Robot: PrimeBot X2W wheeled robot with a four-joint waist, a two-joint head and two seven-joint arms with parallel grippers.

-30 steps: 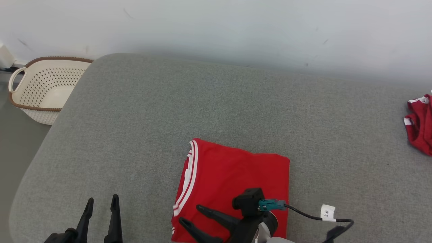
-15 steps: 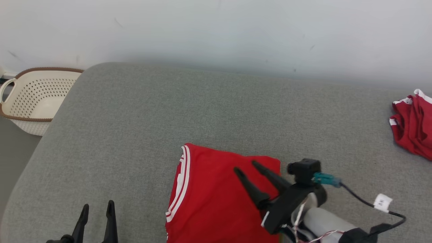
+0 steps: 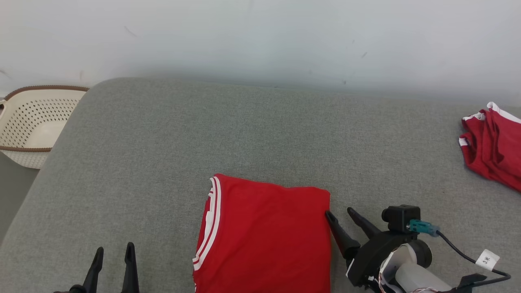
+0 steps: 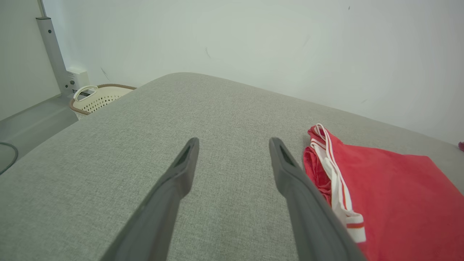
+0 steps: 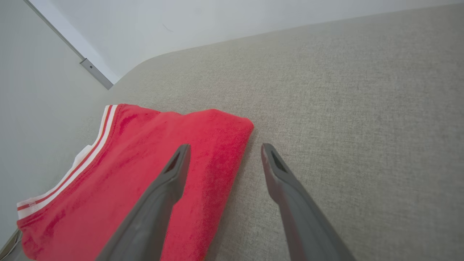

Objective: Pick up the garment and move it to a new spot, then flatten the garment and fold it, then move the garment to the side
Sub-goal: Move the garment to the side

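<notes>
Right gripper [image 3: 338,212]: fingers spread wide and holding nothing. It is low over the grey padded surface [image 3: 260,134].
Left gripper [image 3: 114,247]: fingers spread wide and holding nothing.
Garment [image 3: 264,236]: red, folded into a flat rectangle with white striped trim along one side. It lies just left of the right gripper and off to the right of the left gripper.
Change, right gripper: a second ago it is over the garment, fingers pointing across the cloth. Half a second ago it is above the garment's right part. Now it stands beside the right edge, nearer fingertip at that edge.
Change, camera: the whole head picture has shifted, so the camera has moved. The garment's fold looks unchanged.
Change, left gripper: same pose, same spread.
Contact: I cannot tell whether the nearer finger touches the cloth.
Right wrist view: the right gripper [image 5: 224,146] straddles the garment [image 5: 145,163] edge, with one finger over red cloth and the other over bare surface.
Left wrist view: the left gripper [image 4: 232,143] is over bare surface. The garment [image 4: 391,195] shows stacked trimmed layers on the side facing it.
Basket [image 3: 24,122]: cream and perforated, far ahead-left of the left gripper, beyond the surface's edge.
Second red garment [image 3: 494,142]: crumpled, well ahead-right of the right gripper.
</notes>
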